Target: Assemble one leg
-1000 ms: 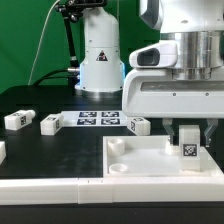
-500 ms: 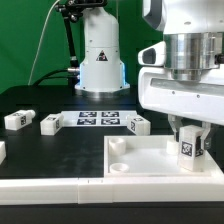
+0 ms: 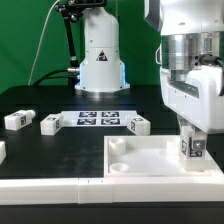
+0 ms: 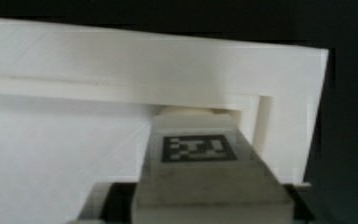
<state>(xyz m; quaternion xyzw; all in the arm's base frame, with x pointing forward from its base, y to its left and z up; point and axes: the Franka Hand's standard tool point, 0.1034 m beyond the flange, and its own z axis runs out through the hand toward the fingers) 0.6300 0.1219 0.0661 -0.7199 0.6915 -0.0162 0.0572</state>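
Note:
The leg (image 3: 193,150), a small white block with a black-and-white tag facing the camera, stands upright on the large white panel (image 3: 145,158) at its corner on the exterior view's right. My gripper (image 3: 192,140) comes down from above and is shut on the leg. In the wrist view the leg (image 4: 197,150) fills the middle between my dark fingers (image 4: 119,203), with its tag in sight and the panel (image 4: 69,110) behind it. The leg's lower end and the socket under it are hidden.
Three more loose legs (image 3: 16,119), (image 3: 50,123), (image 3: 137,125) lie on the black table at the back left. The marker board (image 3: 98,120) lies between them. The robot base (image 3: 100,60) stands behind. A white ledge (image 3: 50,190) runs along the front.
My wrist and hand have turned, still holding the leg. The leg has stayed at the panel's right corner.

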